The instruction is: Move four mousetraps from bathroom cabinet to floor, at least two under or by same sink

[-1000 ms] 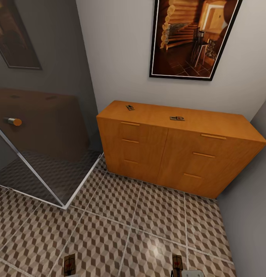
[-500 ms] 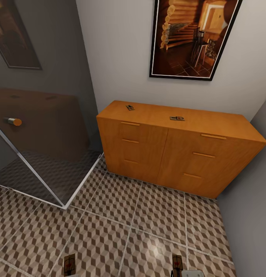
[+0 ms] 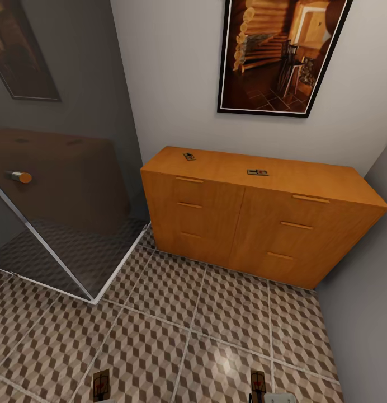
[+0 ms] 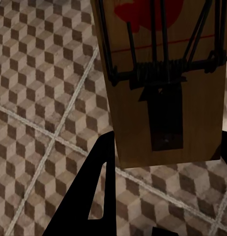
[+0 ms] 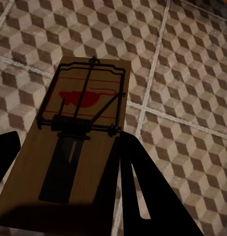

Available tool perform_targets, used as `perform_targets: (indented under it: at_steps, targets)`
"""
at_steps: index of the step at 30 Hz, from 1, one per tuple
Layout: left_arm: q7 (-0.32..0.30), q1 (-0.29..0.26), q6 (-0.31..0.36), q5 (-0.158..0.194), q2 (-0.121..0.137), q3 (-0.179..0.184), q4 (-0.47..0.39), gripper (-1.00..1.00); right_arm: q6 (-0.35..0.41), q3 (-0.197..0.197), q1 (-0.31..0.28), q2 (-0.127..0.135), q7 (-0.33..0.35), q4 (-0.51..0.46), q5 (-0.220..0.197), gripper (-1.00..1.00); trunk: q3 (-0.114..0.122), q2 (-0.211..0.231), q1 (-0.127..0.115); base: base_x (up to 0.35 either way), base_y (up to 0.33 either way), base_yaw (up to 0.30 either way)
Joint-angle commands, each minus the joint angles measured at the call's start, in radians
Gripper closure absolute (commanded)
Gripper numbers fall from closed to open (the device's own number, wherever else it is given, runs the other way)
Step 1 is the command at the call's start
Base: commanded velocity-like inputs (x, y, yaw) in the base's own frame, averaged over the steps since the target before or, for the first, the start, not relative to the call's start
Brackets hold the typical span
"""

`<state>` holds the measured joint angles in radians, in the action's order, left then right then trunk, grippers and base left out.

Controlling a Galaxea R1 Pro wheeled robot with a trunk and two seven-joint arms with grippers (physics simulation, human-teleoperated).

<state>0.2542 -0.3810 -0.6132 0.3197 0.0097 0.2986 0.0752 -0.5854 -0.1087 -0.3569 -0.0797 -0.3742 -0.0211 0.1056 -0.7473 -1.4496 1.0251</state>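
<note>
no readable text, labels, brands or numbers on anything in view

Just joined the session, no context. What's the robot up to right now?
It is moving mousetraps off the cabinet. Each gripper holds one: the left gripper is shut on a mousetrap, the right gripper on another, both above the bathroom floor. Two more mousetraps lie on the cabinet top, one near its left end and one near the middle.

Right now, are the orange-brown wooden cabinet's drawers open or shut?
Shut: every drawer front on the orange-brown wooden cabinet sits flush, none pulled out.
</note>
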Motion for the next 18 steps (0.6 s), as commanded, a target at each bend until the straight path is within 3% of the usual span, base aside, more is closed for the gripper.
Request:
perform_targets:
  at_steps: [1, 18]
  targets:
    - [0.008, -0.001, -0.003, 0.000, -0.001, 0.008, 0.003, 1.00, -0.001, -0.003, -0.001, 0.000, -0.005, 0.001, 0.007, 1.00, -0.001, 0.000, 0.000, 0.000, 0.000, 0.000]
    - [0.008, -0.001, -0.004, 0.001, -0.001, 0.008, 0.003, 1.00, -0.001, -0.003, -0.001, 0.000, -0.005, 0.001, 0.006, 1.00, -0.001, 0.000, 0.000, 0.000, 0.000, 0.000]
